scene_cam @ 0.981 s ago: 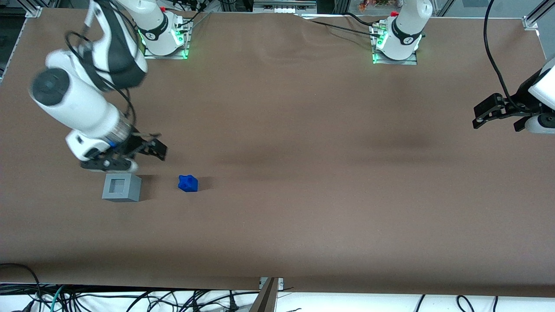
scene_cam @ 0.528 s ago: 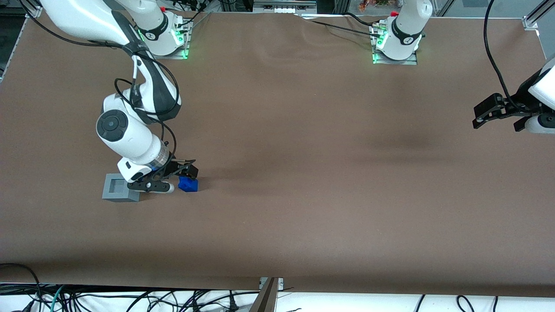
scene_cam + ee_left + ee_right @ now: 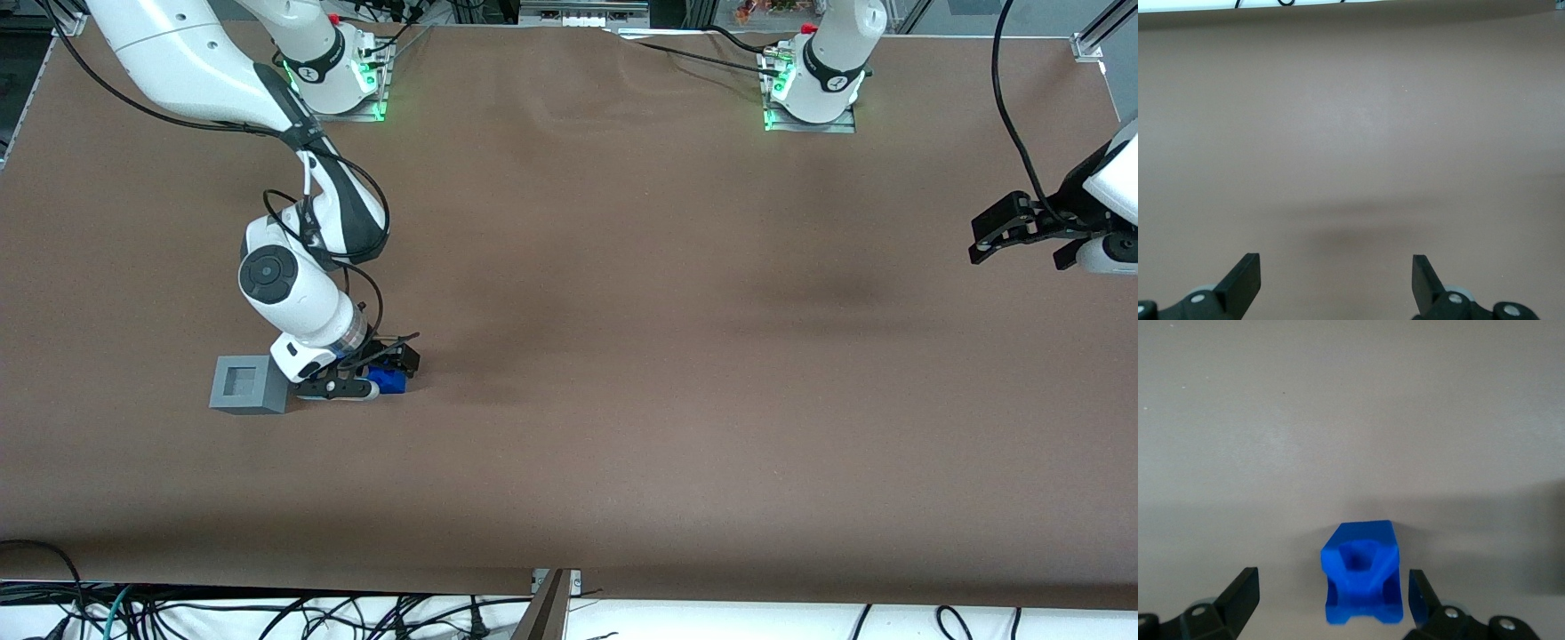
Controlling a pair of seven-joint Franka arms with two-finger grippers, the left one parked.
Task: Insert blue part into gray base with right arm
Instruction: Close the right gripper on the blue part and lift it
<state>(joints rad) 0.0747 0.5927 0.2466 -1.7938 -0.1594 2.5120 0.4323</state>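
So far nothing has been picked up or inserted. From the front, the right arm reaches down to the brown table, and its gripper sits low over the blue part, which rests on the table beside the gray base, apart from it, toward the parked arm's end. The base's square recess faces up and is empty. Grasping, lifting, carrying across and pressing in all remain, by my judgement.

The parked arm's wrist camera shows only bare table, nothing of the task.

On the working arm's wrist camera, the blue part appears between the two black fingers, which stand spread with a gap on each side; neither touches it. The gripper is still above it and has not closed. The part is squat, with no marked long axis. A hollowed face with a ridge on each side looks up toward the camera, though which face should enter the recess is hard to tell.
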